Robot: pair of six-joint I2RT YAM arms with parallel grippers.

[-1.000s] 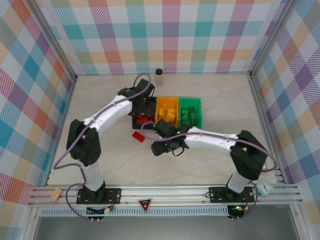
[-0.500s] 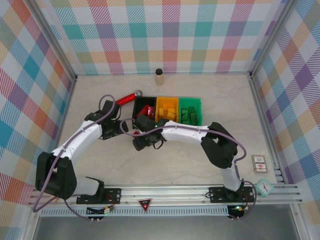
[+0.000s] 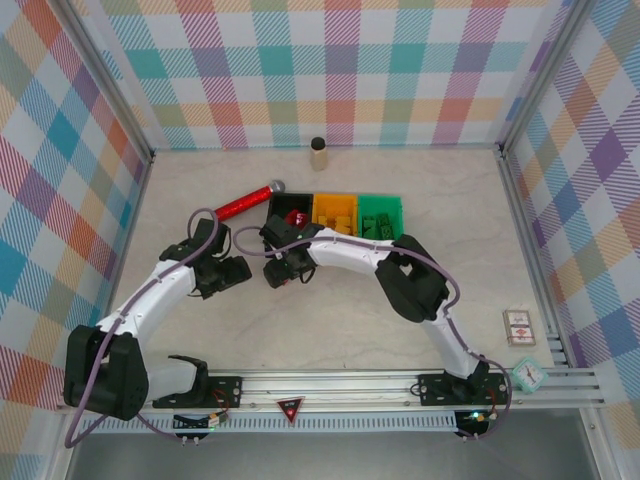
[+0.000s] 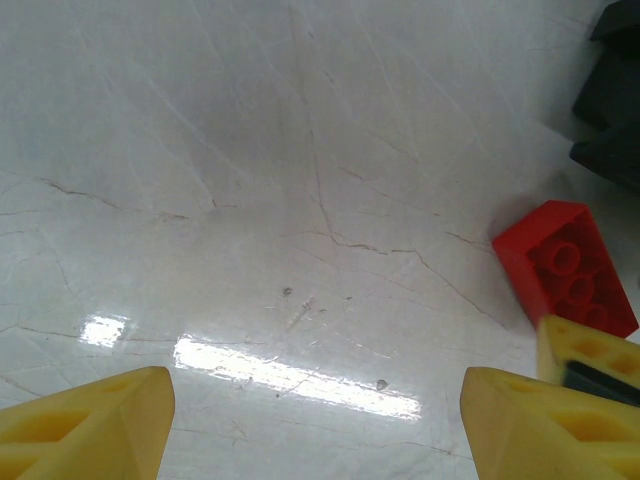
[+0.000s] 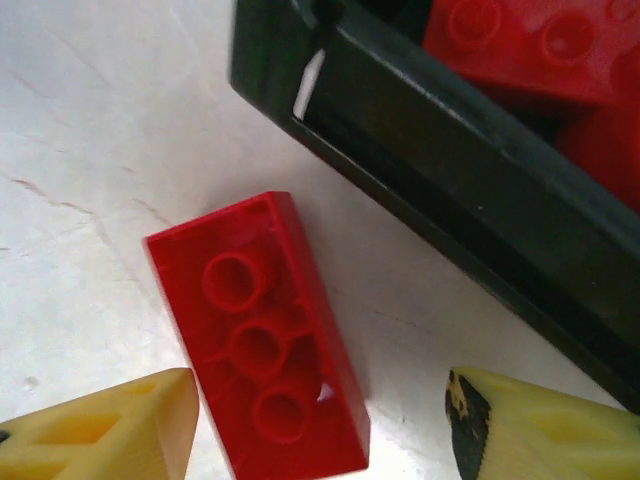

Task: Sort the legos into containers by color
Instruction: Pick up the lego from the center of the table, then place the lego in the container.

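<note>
A loose red lego [image 5: 260,340] lies hollow side up on the table, just outside the black container [image 5: 450,190], which holds more red legos [image 5: 530,50]. My right gripper [image 5: 320,430] is open and straddles this brick: the left fingertip is nearly at it and a gap remains on the right. From the left wrist view the same brick [image 4: 565,268] sits off to the right of my left gripper [image 4: 315,430], which is open over bare table. From above, the black [image 3: 279,207], orange [image 3: 334,199] and green [image 3: 380,200] containers stand in a row, with both grippers in front of the black one.
A long red cylinder with a grey end [image 3: 245,201] lies left of the black container. A tan upright cylinder [image 3: 319,152] stands at the back. A small card [image 3: 519,327] and a clock [image 3: 529,373] sit at the front right.
The left arm pulled back from the black container and swung to the front left. The right gripper moved left and now stands over the loose red lego.
</note>
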